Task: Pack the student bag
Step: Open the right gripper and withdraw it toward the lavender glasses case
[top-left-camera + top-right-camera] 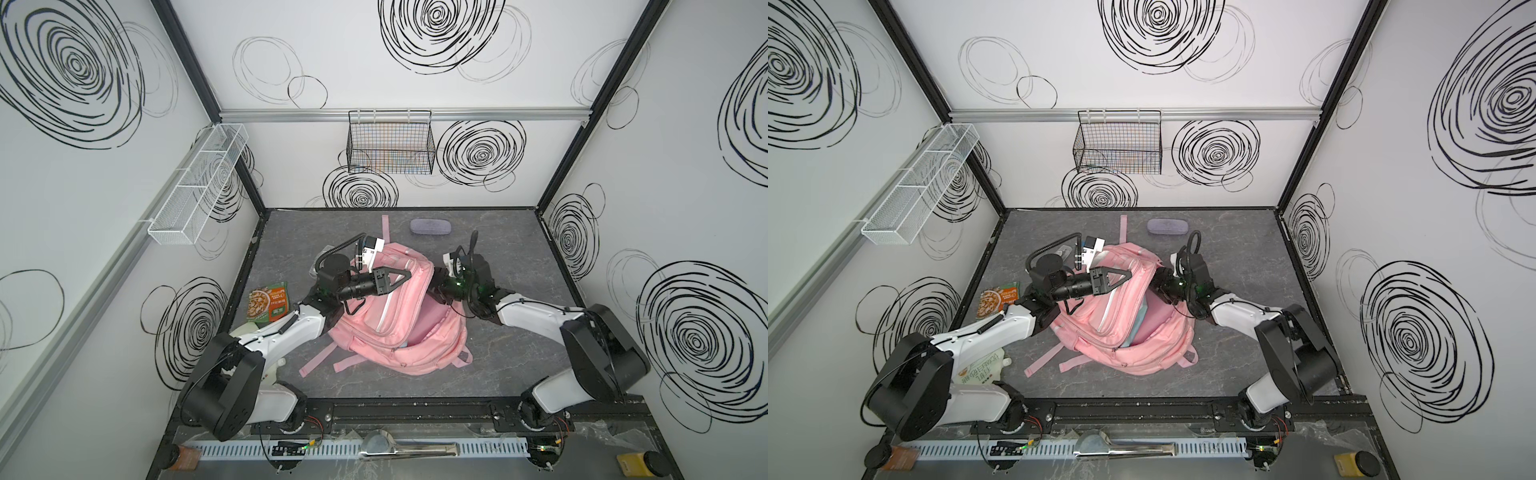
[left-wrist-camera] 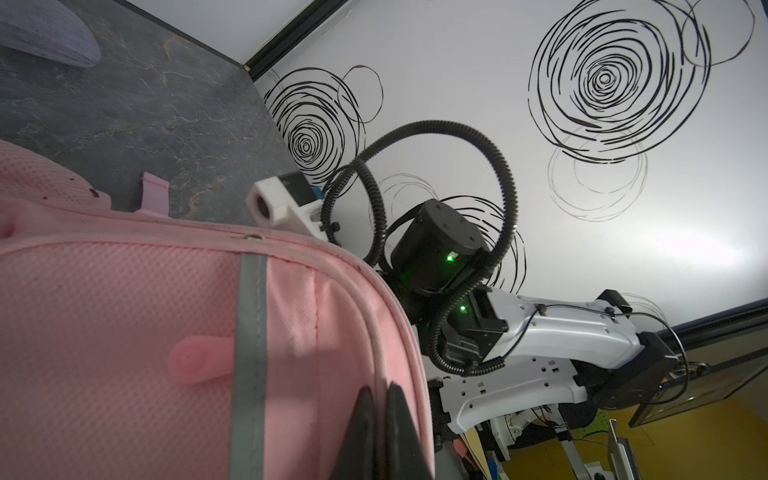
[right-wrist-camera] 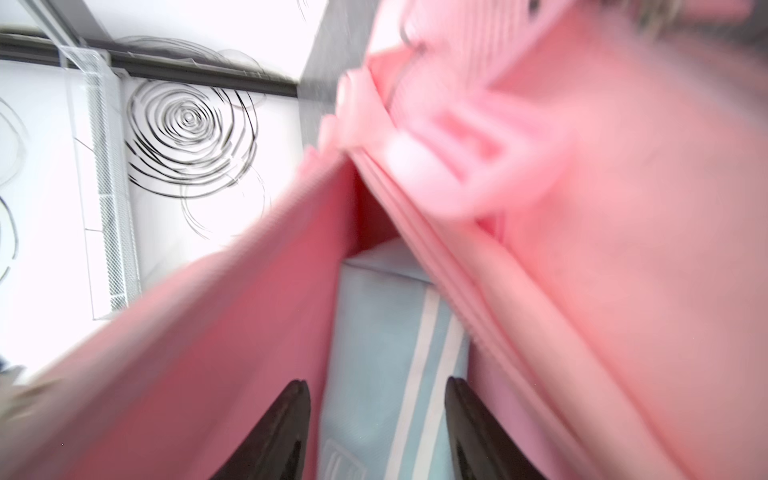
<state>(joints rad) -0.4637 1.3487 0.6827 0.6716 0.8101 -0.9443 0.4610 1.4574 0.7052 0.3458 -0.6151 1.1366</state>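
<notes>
grey marbled tabletop (image 1: 511,365), pink student bag (image 1: 415,353), lilac case (image 1: 429,227), snack packet (image 1: 269,306)

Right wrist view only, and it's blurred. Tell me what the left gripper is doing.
Observer: The left gripper is shut on the far edge of the student bag, seemingly propping its front panel open.
Operator: List what lies outside the bag.
Observer: A lilac case lies beyond the bag, apart from it.
Operator: Name anything else.
Observer: A green-and-orange snack packet lies left of the bag.
</notes>
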